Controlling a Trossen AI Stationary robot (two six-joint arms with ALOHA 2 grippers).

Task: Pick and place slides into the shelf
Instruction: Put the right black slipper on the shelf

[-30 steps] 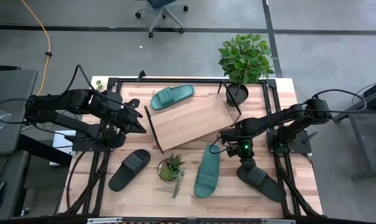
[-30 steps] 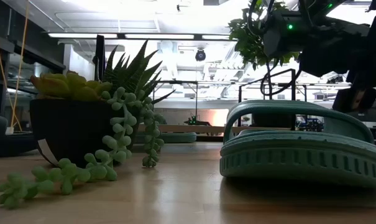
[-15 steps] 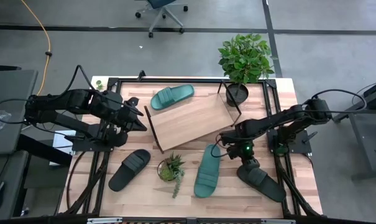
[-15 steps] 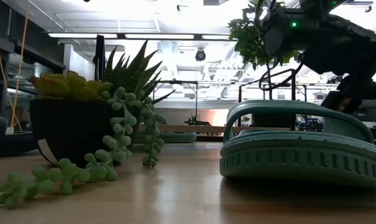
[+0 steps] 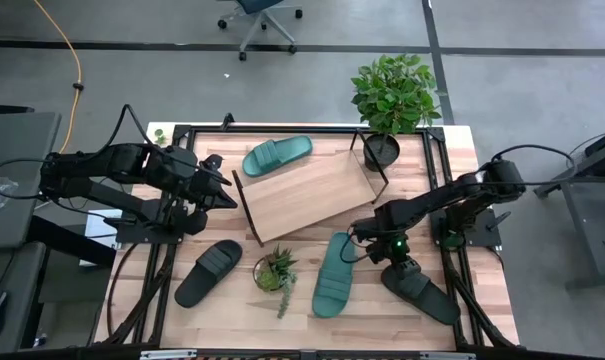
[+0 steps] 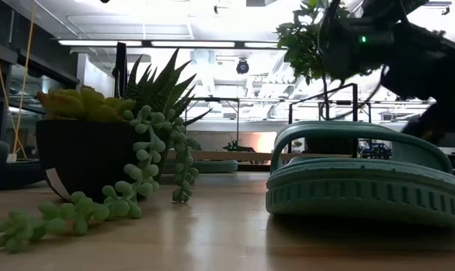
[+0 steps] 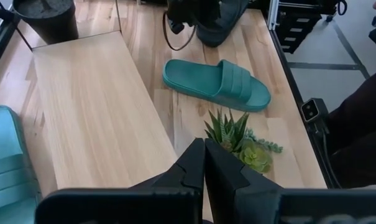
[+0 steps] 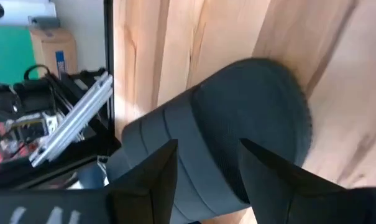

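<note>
Step in hand: the right arm is reaching for a matte black open-toe slide sandal lying at about 5 o'clock on the wooden bench; by this judgement the pick is being set up, not yet made.
Right gripper: in its own wrist view the two dark fingers stand spread apart over the black sandal, released and holding nothing; seen from above it hangs over that sandal's toe end.
Left gripper: fingers clenched together on nothing, waiting at about 9 o'clock beside the shelf.
Shelf: the slanted light-wood board with thin black metal end frames sits at the bench centre; no slide appears to lie on its board.
Other slides: one teal green slide at about 12 o'clock, just beyond the shelf's far edge; a second teal slide at about 6 o'clock; a second black slide at about 7 o'clock.
Bystanders: a small potted succulent between the near slides; a leafy potted plant at about 1 o'clock.
Next move calls for: lowering the spread fingers across the black sandal's strap or edge, closing firmly, then lifting clear of the teal slide before carrying it to the board.
</note>
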